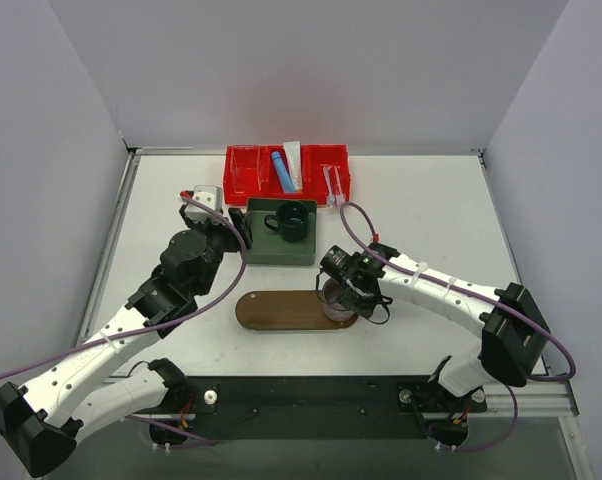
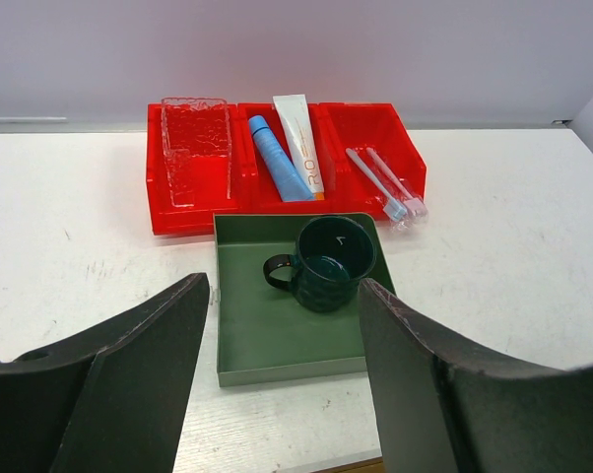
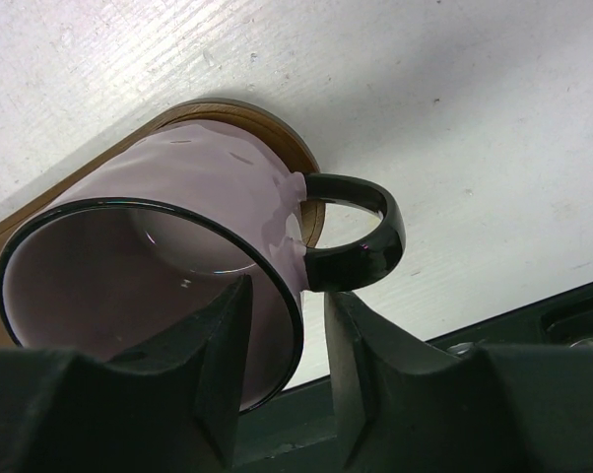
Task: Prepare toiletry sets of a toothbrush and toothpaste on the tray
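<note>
The brown oval tray (image 1: 276, 310) lies at the table's middle front. A lilac mug (image 1: 336, 300) with a black rim stands on the tray's right end. My right gripper (image 1: 343, 288) straddles the mug's wall (image 3: 228, 187) beside the handle, one finger inside and one outside, with a small gap on each side. The blue tube (image 1: 280, 170), the white tube (image 1: 293, 162) and two toothbrushes (image 1: 332, 185) lie in the red bin (image 1: 243, 185). They also show in the left wrist view: blue tube (image 2: 277, 158), white tube (image 2: 301, 138), toothbrushes (image 2: 385, 182). My left gripper (image 1: 234, 228) is open and empty.
A green square box (image 1: 266, 252) holding a dark green mug (image 1: 291, 220) sits between the bin and the tray, just ahead of my left gripper (image 2: 285, 291). A clear plastic piece (image 2: 193, 143) fills the bin's left compartment. The tray's edge (image 3: 277, 133) shows under the lilac mug.
</note>
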Controlling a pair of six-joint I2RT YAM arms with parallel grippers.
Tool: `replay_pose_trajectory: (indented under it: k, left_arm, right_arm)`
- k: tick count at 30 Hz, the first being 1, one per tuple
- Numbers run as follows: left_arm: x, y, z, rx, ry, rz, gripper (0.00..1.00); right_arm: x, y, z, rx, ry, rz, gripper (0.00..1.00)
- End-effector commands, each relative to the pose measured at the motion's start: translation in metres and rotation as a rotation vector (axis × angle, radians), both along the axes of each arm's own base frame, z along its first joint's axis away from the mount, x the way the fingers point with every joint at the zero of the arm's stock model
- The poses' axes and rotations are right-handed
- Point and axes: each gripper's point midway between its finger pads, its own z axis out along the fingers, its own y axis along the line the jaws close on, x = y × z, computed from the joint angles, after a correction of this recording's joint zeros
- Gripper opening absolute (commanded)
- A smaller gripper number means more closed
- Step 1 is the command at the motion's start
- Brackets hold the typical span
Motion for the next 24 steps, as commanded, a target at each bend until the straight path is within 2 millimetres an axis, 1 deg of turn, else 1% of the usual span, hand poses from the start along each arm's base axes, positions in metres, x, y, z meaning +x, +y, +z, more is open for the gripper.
replay_pose_trajectory:
  k: [1, 3, 6, 7, 11, 13, 17, 24]
  left_arm:
    - [-0.001, -0.001, 0.023, -0.030, -0.051, -0.005, 0.72]
    - [-0.001, -0.001, 0.023, -0.030, -0.051, -0.007, 0.72]
    - [-0.001, -0.001, 0.023, -0.031, -0.052, -0.007, 0.72]
    - [-0.001, -0.001, 0.023, -0.028, -0.051, -0.007, 0.72]
    - [-0.001, -0.001, 0.023, -0.022, -0.054, -0.008, 0.72]
    - [-0.001, -0.002, 0.023, -0.023, -0.055, -0.013, 0.72]
    - [-0.001, -0.005, 0.021, -0.023, -0.051, -0.027, 0.73]
    - [0.000, -0.007, 0.018, -0.023, -0.047, -0.039, 0.76]
  right_arm:
    - [-0.005, -0.012, 0.000, -0.038, 0.014, -0.001, 0.35]
    - [-0.005, -0.011, 0.001, -0.039, 0.013, 0.004, 0.38]
    - [-0.004, -0.010, 0.005, -0.032, 0.002, 0.018, 0.48]
    - [-0.003, -0.009, 0.006, -0.029, -0.003, 0.018, 0.54]
    - [-0.002, -0.007, 0.013, -0.012, -0.020, 0.030, 0.63]
    - [-0.003, -0.006, 0.017, -0.001, -0.029, 0.033, 0.65]
    - [-0.003, -0.005, 0.023, 0.025, -0.044, 0.034, 0.67]
    - [-0.001, -0.007, 0.043, 0.075, -0.118, 0.030, 0.67]
